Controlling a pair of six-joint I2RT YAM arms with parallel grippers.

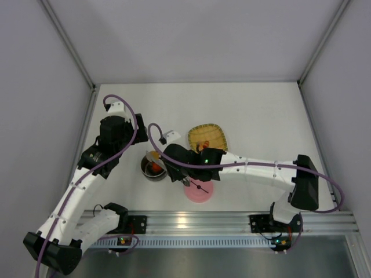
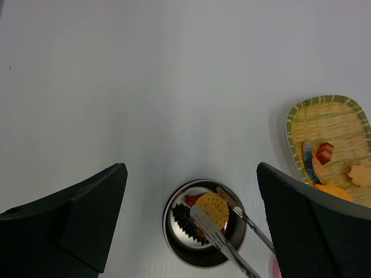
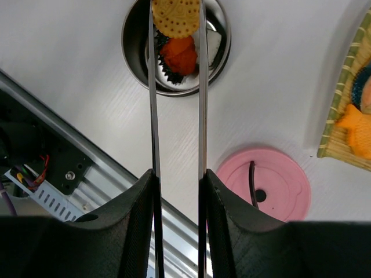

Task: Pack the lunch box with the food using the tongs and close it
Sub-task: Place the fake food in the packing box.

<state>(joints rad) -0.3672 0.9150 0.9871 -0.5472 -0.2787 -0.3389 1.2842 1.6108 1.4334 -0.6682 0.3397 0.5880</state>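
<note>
left gripper [image 2: 190, 171]: i see its fingers spread wide with nothing between them, hovering above the table [image 2: 145, 87] near the lunch box and clear of it.
lunch box [image 2: 174, 243]: the steel bowl stands open on the table between my two arms. inside it i make out an orange-red piece [image 3: 178, 55], a dark frilled cup [image 2: 181, 214] and a white piece [image 3: 213, 40], so part of the packing is done.
tongs [image 3: 153, 116]: both slim arms run from my right gripper out over the bowl, and the tips pinch a round biscuit [image 3: 175, 16] right above the opening.
biscuit: i cannot tell whether it touches the pieces under it. i judge this is the drop-in step, with the release not yet made.
right gripper [image 3: 178, 176]: narrow, squeezing the tongs with one finger pressed against each arm.
lid [image 3: 278, 179]: pink with a black bar handle, lying flat on the table just right of the bowl. it is not on the box.
tray [image 2: 293, 124]: the yellow woven tray sits to the right, apart from the bowl. food is on it: a red-brown piece [image 2: 324, 153], an orange and blue piece [image 2: 313, 165], a leaf-shaped orange piece [image 2: 360, 174] and a fish-shaped orange piece [image 3: 356, 130].
progress: roughly midway by my reckoning.
left to do: release the biscuit, carry over the tray pieces, then fit the lid.
</note>
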